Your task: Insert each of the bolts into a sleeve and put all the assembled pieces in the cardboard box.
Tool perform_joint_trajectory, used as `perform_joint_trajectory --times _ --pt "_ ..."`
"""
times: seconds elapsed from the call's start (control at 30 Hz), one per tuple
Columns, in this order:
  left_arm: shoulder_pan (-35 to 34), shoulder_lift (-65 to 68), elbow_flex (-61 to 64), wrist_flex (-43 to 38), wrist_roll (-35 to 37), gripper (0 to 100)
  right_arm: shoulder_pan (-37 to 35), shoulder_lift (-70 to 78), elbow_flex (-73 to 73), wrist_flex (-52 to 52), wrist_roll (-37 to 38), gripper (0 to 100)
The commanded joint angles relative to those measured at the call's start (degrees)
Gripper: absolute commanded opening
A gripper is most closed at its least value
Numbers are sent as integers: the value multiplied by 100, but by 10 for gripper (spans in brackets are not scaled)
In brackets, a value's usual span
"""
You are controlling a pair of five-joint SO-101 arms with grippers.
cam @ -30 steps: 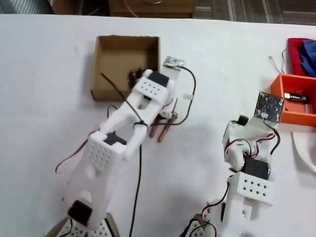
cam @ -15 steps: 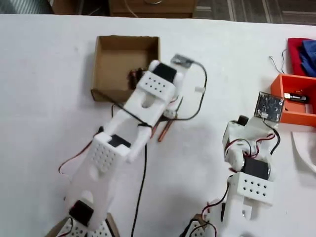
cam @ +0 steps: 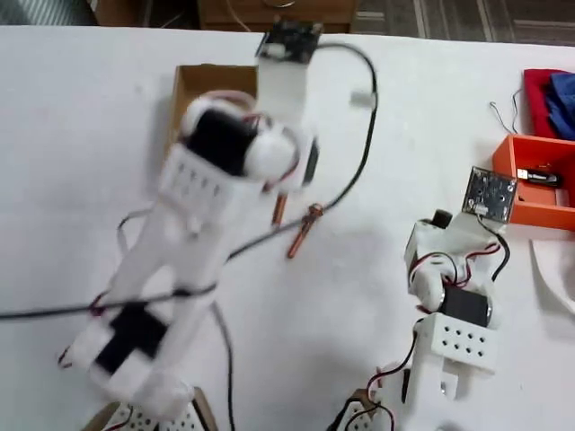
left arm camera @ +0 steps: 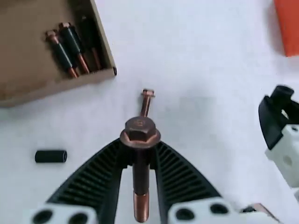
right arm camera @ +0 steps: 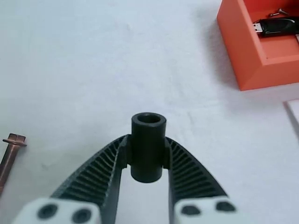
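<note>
Left wrist view: the left arm's fingers [left arm camera: 100, 175] are clamped on the shank of a copper-coloured bolt [left arm camera: 140, 135], just under its hexagonal head, with the shank running back between them toward the wrist. Just beyond the fingertips a second bolt [left arm camera: 146, 99] lies on the white counter [left arm camera: 210, 56]. Off to one side of the fingers rests a loose black sleeve [left arm camera: 51, 156], and farther out the cardboard box [left arm camera: 60, 88] holds assembled pieces [left arm camera: 70, 49]. In the right wrist view, the right arm's fingers [right arm camera: 100, 175] grip a held sleeve [right arm camera: 148, 140] around its middle, its bore open and clear, with an orange tray [right arm camera: 252, 60] well beyond. The bolt looks stiff, smooth and weighty for its size, so a hold close under the head should keep it from pivoting. The sleeve appears light and rigid but round, so it is best taken mid-wall with both ends free.
</note>
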Motion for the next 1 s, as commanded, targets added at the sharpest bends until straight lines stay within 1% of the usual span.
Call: perform_joint_trajectory --times 0.0,0.1,0.17,0.23,0.4,0.53,0.63,0.73,0.9,0.97 --pt "-26 -1741 2176 -756 97 24 -593 -154 -53 -119 -62 22" --pt "-387 -2927 3758 -2171 97 24 -1121 -207 -53 -92 -70 22" --pt "-651 -3701 4690 -3182 97 24 -1235 -444 -44 -40 -70 22" --pt "-774 -4492 5552 -4026 123 24 -1279 -857 -44 171 -70 22" --pt "-765 -6391 7380 -5547 141 25 -1270 -2440 -35 593 -26 22" --pt "-782 -7349 8426 -6541 149 25 -1288 -3679 185 549 -62 22" --pt "-791 -7701 8690 -6927 149 26 -1622 -4514 826 119 -35 22" --pt "-782 -7710 8549 -7095 158 26 -2193 -4514 1503 -655 -26 22" --pt "-756 -7200 7723 -7314 158 26 -2993 -4462 2224 -2053 -62 22" --pt "-730 -6760 7222 -7332 325 26 -3213 -4514 2453 -2457 -62 22"
